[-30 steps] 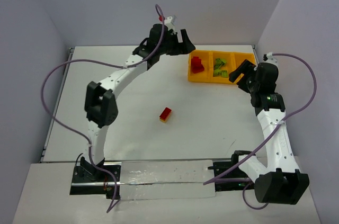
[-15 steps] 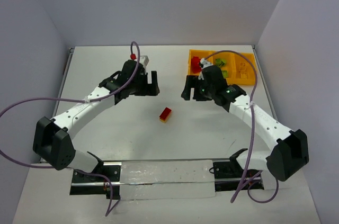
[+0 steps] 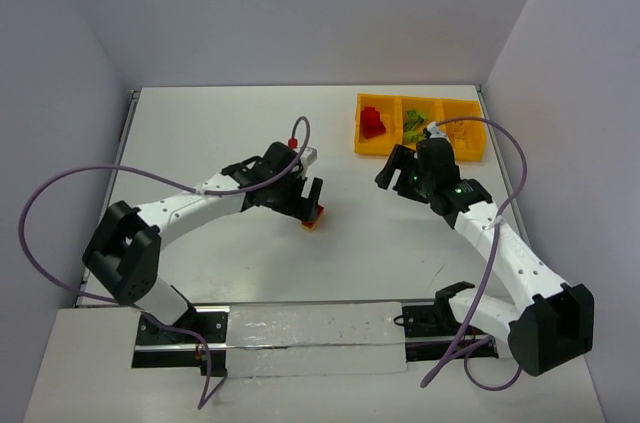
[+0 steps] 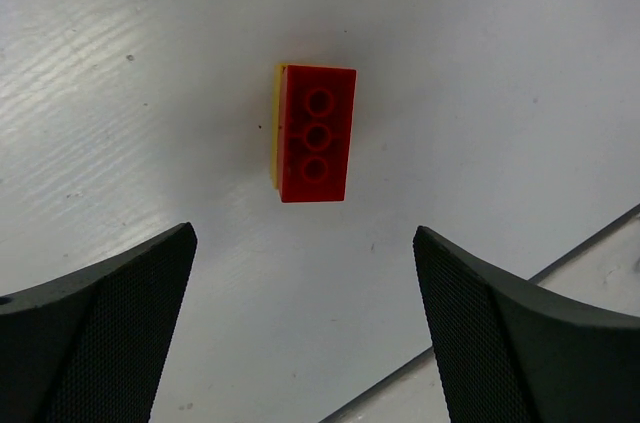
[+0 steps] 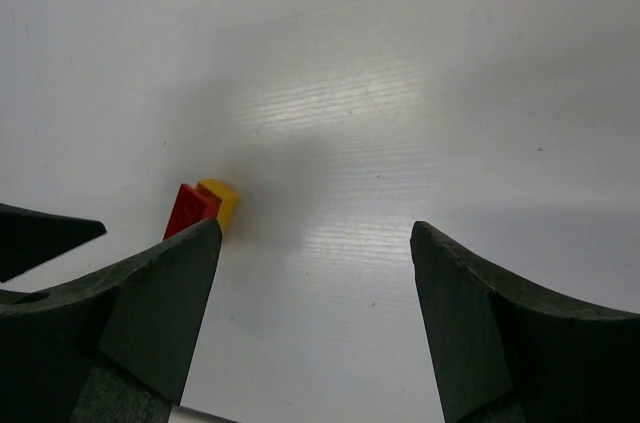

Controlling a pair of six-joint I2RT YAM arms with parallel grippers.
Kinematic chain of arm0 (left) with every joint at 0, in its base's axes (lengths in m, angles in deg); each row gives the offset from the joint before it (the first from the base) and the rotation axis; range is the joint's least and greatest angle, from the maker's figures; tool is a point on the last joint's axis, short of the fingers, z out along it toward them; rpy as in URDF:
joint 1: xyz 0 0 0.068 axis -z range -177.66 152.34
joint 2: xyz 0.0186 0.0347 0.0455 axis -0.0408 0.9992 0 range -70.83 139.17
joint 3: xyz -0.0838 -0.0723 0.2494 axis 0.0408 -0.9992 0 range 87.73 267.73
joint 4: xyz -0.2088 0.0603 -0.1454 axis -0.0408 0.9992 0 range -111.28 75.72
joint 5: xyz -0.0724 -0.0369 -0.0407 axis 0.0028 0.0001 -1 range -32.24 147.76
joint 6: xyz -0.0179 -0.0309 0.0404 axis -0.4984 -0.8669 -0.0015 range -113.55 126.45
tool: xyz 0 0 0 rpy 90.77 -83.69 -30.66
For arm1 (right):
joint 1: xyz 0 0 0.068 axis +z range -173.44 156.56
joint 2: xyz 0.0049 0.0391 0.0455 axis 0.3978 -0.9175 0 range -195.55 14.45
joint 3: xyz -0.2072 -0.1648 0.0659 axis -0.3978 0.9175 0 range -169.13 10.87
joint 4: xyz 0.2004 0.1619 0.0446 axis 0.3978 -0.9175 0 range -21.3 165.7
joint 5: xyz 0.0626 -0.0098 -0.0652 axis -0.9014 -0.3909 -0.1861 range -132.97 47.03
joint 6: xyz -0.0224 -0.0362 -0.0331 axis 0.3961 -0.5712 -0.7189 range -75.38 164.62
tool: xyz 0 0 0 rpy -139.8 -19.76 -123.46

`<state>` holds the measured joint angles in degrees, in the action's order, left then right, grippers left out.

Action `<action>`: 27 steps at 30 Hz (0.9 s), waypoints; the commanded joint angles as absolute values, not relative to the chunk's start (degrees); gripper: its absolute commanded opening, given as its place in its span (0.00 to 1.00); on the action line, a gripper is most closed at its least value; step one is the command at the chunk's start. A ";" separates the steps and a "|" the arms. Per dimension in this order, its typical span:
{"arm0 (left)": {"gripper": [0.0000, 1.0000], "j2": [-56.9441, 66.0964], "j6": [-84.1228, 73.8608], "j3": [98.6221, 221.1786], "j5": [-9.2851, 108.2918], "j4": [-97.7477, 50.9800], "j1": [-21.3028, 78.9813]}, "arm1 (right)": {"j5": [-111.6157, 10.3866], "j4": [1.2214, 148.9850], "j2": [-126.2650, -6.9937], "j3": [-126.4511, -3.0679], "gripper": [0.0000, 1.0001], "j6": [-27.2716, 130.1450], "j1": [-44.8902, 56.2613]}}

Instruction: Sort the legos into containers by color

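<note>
A red brick stacked on a yellow one (image 3: 315,222) lies on the white table near the middle. It shows in the left wrist view (image 4: 315,133) and in the right wrist view (image 5: 201,207). My left gripper (image 3: 304,203) hovers open just above and beside it, jaws wide and empty (image 4: 303,243). My right gripper (image 3: 392,171) is open and empty (image 5: 315,233), to the right of the pair and in front of the orange-yellow tray (image 3: 375,150). The tray holds red bricks (image 3: 373,123) in its left compartment and green ones (image 3: 414,124) in the middle one. The right compartment is partly hidden by my right arm.
The tray stands at the back right, near the right wall. The table's near edge shows as a line at the lower right of the left wrist view (image 4: 560,253). Purple cables loop off both arms.
My left arm has swung from the back near the tray down to the red-and-yellow pair. My right arm moved inward towards the middle, then drew back a little to the right.
</note>
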<state>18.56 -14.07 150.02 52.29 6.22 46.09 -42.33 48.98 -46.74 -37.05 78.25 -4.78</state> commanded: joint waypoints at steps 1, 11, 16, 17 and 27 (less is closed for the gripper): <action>0.93 23.10 -12.27 153.90 54.51 3.68 48.12 | -42.71 48.63 -44.00 -35.36 0.84 78.02 -7.52; 0.78 30.32 -11.77 156.61 57.41 3.76 49.89 | -43.62 48.78 -45.00 -36.24 0.84 77.52 -7.91; 0.64 31.83 -11.08 157.26 59.60 3.28 50.06 | -44.07 49.07 -45.94 -36.72 0.84 77.40 -8.06; 0.61 31.94 -11.04 157.34 59.50 3.16 50.06 | -44.12 49.09 -46.13 -36.79 0.84 77.41 -8.06; 0.14 33.76 -10.51 159.68 58.20 3.75 50.06 | -44.47 49.33 -46.89 -37.64 0.84 77.24 -8.06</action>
<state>32.95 -10.90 156.30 58.01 4.94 49.65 -44.23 48.19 -46.58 -35.63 77.99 -7.74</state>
